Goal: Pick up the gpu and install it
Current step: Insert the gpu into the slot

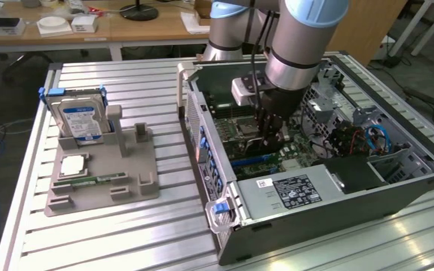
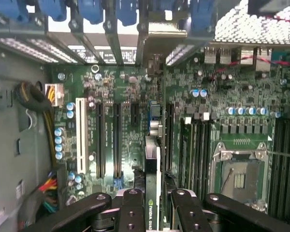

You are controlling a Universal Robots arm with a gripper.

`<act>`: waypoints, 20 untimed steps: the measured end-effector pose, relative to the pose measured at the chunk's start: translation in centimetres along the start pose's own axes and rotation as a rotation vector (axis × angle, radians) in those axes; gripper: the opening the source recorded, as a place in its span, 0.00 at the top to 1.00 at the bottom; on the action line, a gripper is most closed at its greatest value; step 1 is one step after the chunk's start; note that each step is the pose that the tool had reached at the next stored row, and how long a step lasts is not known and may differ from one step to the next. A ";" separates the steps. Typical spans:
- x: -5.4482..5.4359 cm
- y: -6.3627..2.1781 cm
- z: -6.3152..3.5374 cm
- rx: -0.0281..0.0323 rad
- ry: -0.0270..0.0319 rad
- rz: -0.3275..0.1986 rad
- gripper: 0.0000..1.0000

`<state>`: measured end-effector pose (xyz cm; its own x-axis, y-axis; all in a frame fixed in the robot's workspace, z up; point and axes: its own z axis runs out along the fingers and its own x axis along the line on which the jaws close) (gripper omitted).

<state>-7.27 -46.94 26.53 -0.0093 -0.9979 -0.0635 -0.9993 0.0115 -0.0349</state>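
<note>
Exterior view: the gripper point(image 1: 271, 134) is seen inside the open case point(image 1: 315, 223), at three o'clock from the grey fixture point(image 1: 104, 169). The gpu point(image 2: 153, 159) is clamped edge-on between half-closed fingers point(image 2: 130, 212) above the motherboard point(image 2: 116, 96) — insertion seems in hand, and square alignment with a slot is called for.

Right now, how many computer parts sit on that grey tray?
3: a hard drive standing upright, a square silvery chip lying flat, a green memory stick beside it.

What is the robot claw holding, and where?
The black gripper holds the thin green-and-black gpu card, pinched by its edge farthest from the green motherboard.
</note>
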 end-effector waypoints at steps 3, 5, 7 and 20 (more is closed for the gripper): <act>0.0 0.08 0.03 0.0000 0.0001 0.000 0.75; 0.0 0.08 0.03 0.0000 0.0001 0.000 0.75; 0.0 0.09 0.04 0.0000 -0.0001 0.000 0.75; 0.2 0.32 0.30 -0.0001 0.0002 0.000 0.75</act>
<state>-7.58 -47.15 26.21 -0.0092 -0.9980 -0.0632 -0.9993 0.0114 -0.0348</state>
